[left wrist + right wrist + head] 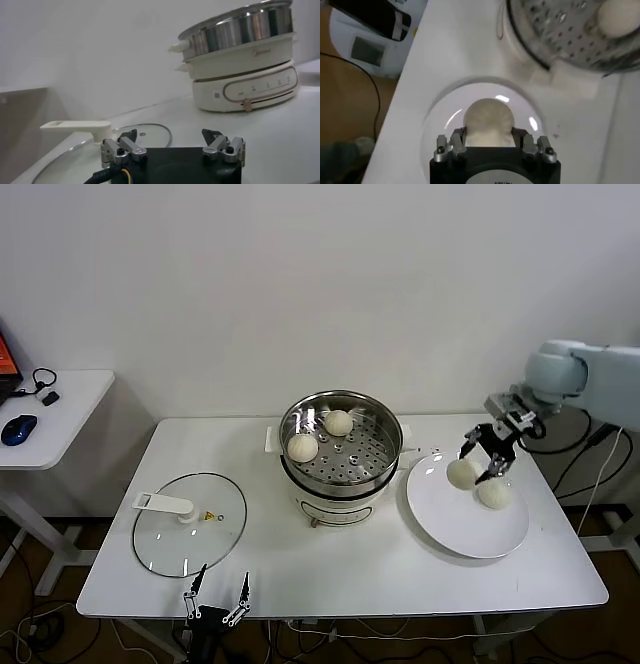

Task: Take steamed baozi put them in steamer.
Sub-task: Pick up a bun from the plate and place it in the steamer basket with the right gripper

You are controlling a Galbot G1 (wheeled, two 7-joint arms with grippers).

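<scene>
Two baozi (302, 447) (338, 422) lie in the steel steamer (385, 429) at the table's middle. Two more are over the white plate (450, 529) on the right. My right gripper (483, 461) is above the plate, shut on the left baozi (461, 474); the other baozi (493, 495) lies beside it. In the right wrist view the held baozi (488, 119) sits between the fingers (456, 137), pressed on both sides, over the plate (440, 115), with the steamer (560, 30) beyond. My left gripper (218, 584) is open and empty at the table's front edge.
The glass lid (190, 529) with its white handle lies flat at the front left, just beyond the left gripper (172, 136); it also shows in the left wrist view (150, 131). A side table with a blue mouse (18, 428) stands at the far left.
</scene>
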